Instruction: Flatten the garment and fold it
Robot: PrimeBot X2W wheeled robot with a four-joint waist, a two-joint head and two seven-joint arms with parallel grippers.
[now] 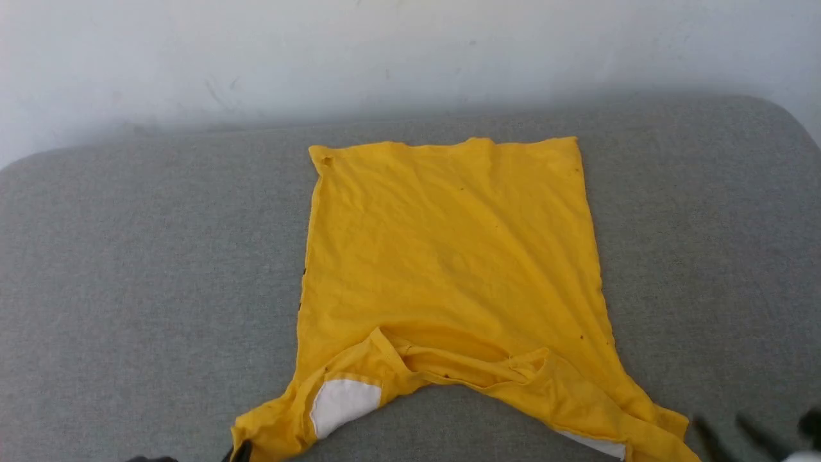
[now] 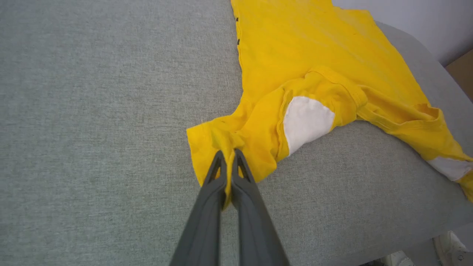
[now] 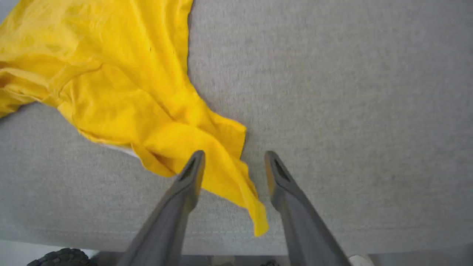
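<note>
The garment (image 1: 449, 256), a bright yellow T-shirt, lies mostly spread on the grey padded table (image 1: 128, 289), hem at the far side and collar and sleeves towards me. White patches show at the turned-up near edge. In the left wrist view, my left gripper (image 2: 228, 155) is shut on the left sleeve's edge of the garment (image 2: 314, 55), with yellow cloth pinched between its fingers; its tip also peeks in at the head view's bottom (image 1: 240, 452). My right gripper (image 3: 234, 157) stands open over the right sleeve of the garment (image 3: 122, 92), the cloth lying loose between its fingers; in the head view it is blurred (image 1: 731, 433).
A white wall (image 1: 410, 51) runs behind the table. The table's rounded near edge drops to the floor, where a pale shoe-like thing (image 2: 447, 247) and a dark ribbed object (image 3: 59, 258) show. Bare grey cloth lies on both sides of the shirt.
</note>
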